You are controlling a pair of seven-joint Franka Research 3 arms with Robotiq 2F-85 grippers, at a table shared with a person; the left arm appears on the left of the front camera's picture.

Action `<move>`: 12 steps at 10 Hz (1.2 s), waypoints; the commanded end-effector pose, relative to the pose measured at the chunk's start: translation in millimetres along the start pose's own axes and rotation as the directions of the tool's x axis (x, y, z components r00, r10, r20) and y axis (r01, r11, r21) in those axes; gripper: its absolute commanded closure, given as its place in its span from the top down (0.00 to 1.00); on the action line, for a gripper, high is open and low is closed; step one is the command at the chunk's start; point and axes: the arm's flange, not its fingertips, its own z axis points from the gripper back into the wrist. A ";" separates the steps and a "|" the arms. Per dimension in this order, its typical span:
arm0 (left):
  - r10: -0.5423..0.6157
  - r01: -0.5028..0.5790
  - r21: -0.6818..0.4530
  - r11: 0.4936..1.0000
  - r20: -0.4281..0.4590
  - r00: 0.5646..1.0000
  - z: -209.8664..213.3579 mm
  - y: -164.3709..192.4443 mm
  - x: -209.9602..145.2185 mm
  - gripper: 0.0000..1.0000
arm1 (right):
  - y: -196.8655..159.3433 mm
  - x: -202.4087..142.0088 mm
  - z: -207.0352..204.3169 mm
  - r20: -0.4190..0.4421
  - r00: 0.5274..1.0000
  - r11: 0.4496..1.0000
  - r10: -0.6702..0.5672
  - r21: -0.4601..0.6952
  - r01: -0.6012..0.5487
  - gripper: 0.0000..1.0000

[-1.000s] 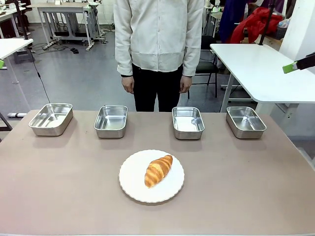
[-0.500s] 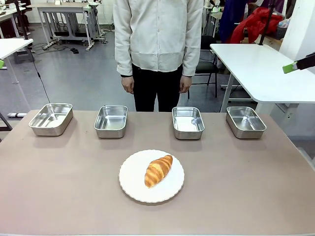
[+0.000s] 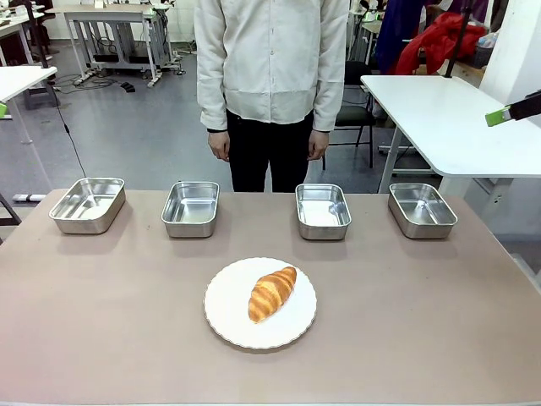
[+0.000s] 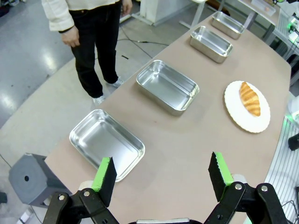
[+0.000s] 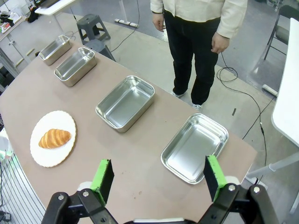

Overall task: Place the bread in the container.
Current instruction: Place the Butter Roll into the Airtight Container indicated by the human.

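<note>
The bread, a golden-brown croissant (image 3: pixel 272 293), lies on a round white plate (image 3: pixel 228 317) at the table's near middle. It also lies far off in the left wrist view as the croissant (image 4: pixel 250 98) and in the right wrist view as the croissant (image 5: pixel 54 138). Four identical steel pans stand empty in a row behind it: pan one (image 3: pixel 87 204), pan two (image 3: pixel 190 207), pan three (image 3: pixel 323 210) and pan four (image 3: pixel 422 209). My left gripper (image 4: pixel 161 163) hangs open high above the leftmost pan (image 4: pixel 106 142). My right gripper (image 5: pixel 157 163) hangs open high above the rightmost pan (image 5: pixel 195 147). Both hold nothing.
A person (image 3: pixel 272 76) stands at the far side behind the middle pans, hands hanging by their sides. Bare brown tabletop (image 3: pixel 406 304) surrounds the plate. A grey stool (image 4: pixel 32 179) stands beside the table's left end, and a white table (image 3: pixel 448 118) stands at the back right.
</note>
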 end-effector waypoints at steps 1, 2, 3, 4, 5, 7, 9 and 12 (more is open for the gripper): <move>-0.009 0.009 -0.005 1.000 0.005 1.000 2.3 -1.8 0.4 1.00 | -1.8 0.6 -1.1 0.017 1.000 1.000 0.006 0.010 -0.007 1.00; -0.009 0.009 -0.005 1.000 0.005 1.000 2.3 -1.8 0.4 1.00 | -1.8 0.6 -1.1 0.017 1.000 1.000 0.006 0.010 -0.007 1.00; -0.009 0.009 -0.005 1.000 0.005 1.000 2.3 -1.8 0.4 1.00 | -1.8 0.6 -1.1 0.017 1.000 1.000 0.006 0.010 -0.007 1.00; -0.009 0.009 -0.005 1.000 0.005 1.000 2.3 -1.8 0.4 1.00 | -1.8 0.6 -1.1 0.017 1.000 1.000 0.006 0.010 -0.007 1.00; -0.009 0.009 -0.005 1.000 0.005 1.000 2.3 -1.8 0.4 1.00 | -1.8 0.6 -1.1 0.017 1.000 1.000 0.006 0.010 -0.007 1.00; -0.009 0.009 -0.005 1.000 0.005 1.000 2.3 -1.8 0.4 1.00 | -1.8 0.6 -1.1 0.017 1.000 1.000 0.006 0.010 -0.007 1.00; -0.009 0.009 -0.005 1.000 0.005 1.000 2.3 -1.8 0.4 1.00 | -1.8 0.6 -1.1 0.017 1.000 1.000 0.006 0.010 -0.007 1.00; -0.009 0.009 -0.005 1.000 0.005 1.000 2.3 -1.8 0.4 1.00 | -1.8 0.6 -1.1 0.017 1.000 1.000 0.006 0.010 -0.007 1.00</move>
